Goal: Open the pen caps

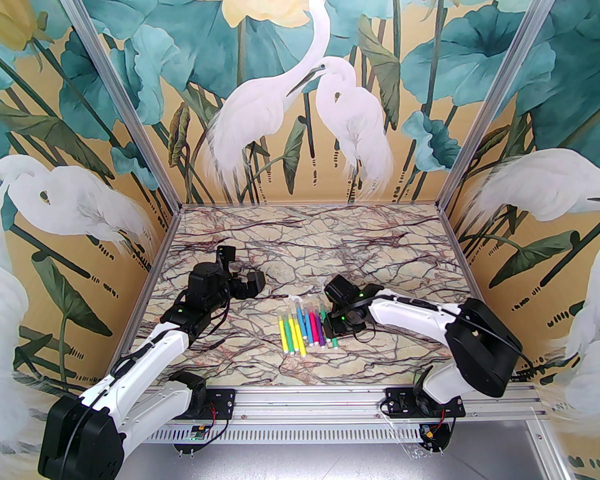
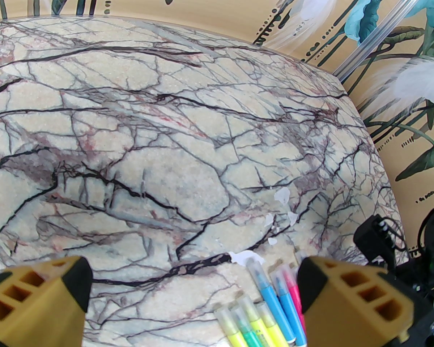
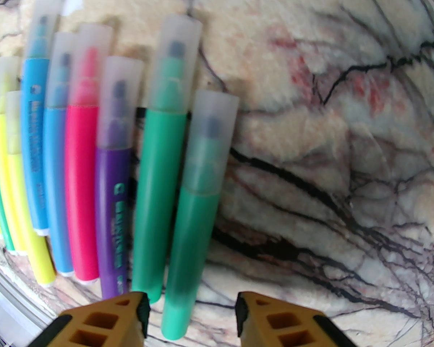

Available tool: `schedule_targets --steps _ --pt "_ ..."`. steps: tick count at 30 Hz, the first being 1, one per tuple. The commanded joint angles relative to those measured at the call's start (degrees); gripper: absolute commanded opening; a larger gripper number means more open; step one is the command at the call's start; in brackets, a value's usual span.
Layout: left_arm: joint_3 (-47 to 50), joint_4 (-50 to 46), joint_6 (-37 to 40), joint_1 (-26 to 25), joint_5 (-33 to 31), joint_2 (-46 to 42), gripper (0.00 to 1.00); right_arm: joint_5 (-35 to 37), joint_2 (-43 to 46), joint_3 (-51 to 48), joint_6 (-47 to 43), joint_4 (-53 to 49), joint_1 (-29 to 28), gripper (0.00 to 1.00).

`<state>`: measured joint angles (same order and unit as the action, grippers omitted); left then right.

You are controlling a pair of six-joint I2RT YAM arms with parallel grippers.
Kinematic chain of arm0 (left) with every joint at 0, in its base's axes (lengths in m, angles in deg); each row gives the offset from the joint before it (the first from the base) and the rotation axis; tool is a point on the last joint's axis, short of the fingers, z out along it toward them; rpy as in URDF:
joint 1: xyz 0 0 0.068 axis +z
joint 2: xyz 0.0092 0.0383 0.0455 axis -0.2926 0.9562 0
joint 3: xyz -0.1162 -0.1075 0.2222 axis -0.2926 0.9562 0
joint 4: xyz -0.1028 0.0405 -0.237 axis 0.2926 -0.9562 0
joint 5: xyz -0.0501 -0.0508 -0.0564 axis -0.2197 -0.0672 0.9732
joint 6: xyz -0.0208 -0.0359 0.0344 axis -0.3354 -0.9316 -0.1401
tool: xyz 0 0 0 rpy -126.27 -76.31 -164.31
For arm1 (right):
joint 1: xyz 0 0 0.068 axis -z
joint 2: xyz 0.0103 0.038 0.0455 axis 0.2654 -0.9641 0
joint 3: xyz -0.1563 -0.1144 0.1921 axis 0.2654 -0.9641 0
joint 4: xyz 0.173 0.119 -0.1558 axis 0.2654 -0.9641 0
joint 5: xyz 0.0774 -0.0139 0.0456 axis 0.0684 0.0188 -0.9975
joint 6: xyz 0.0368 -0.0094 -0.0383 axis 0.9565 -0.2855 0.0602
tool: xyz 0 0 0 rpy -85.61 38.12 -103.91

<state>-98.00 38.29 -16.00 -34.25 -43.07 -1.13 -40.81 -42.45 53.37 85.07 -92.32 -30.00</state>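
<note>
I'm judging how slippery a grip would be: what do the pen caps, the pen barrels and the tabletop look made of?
Pen caps: frosted translucent plastic, tips showing through. Pen barrels: smooth opaque plastic, by their uniform bright colour. Tabletop: marble-patterned with dark veins; print or stone unclear.

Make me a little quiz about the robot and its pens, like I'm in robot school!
1. True or false: the pink pen has its cap on.
2. Which pen lies between the fingers of the right claw? A orange pen, B green pen, C black pen.
3. Fill in: the left claw is wide ____.
Key: 1 true; 2 B; 3 open.
</note>
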Motion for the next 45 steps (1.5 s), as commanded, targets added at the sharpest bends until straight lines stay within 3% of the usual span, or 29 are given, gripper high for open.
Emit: schedule_targets --steps 1,11,27,45 --pt "0.34 -1.26 -0.39 -0.21 0.51 -1.13 0.99 0.06 -1.44 0.54 1.39 0.47 -0.49 0.46" --pt "0.57 -1.62 -0.54 -0.21 -0.23 -1.7 1.0 5.07 -3.91 2.33 3.04 -2.42 -1.41 0.35" --pt "1.62 -2.6 -1.45 -0.26 -2.2 -3.54 0.99 13.03 -10.91 7.23 5.96 -6.66 -5.23 0.25" --pt "1.19 -2.87 -3.37 -0.2 -0.71 -3.21 1.0 15.08 -10.34 5.5 7.16 -4.62 -6.64 0.17"
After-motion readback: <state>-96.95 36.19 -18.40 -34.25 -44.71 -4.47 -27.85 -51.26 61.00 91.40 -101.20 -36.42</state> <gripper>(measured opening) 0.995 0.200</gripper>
